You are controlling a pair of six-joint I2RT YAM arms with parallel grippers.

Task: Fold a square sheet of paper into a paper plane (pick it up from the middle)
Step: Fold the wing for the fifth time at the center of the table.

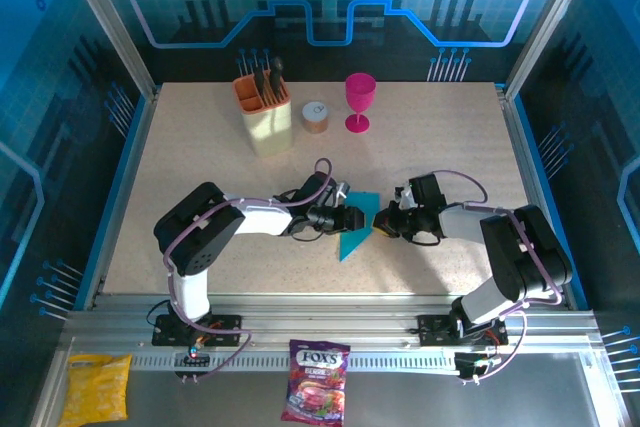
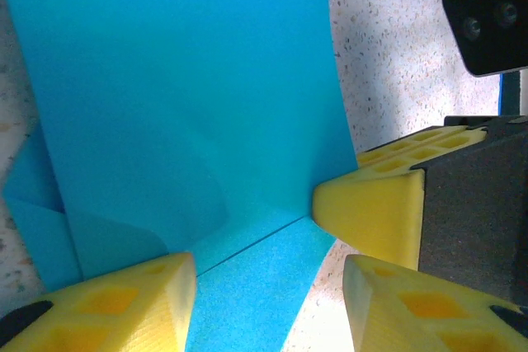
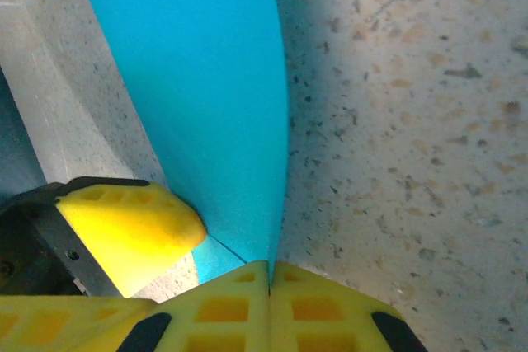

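Nearest, a purple candy bag marked "FOX'S" lies on the metal ledge before the bases. Both arms bend low and inward over the counter, wrists facing each other. The right tool is pinched tight on an edge of the square sheet of paper, which sits mid-counter, partly raised. The left tool stands half open, fingers astride the sheet, clamping nothing. A pink goblet stands beyond.

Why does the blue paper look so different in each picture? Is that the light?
Only partly; it's mostly the viewpoint. Top external view: the sheet is small and a duller teal. Left wrist view: close up and bright, with a soft shadow curving across it. Right wrist view: evenly lit, with the table shaded along its curved edge.
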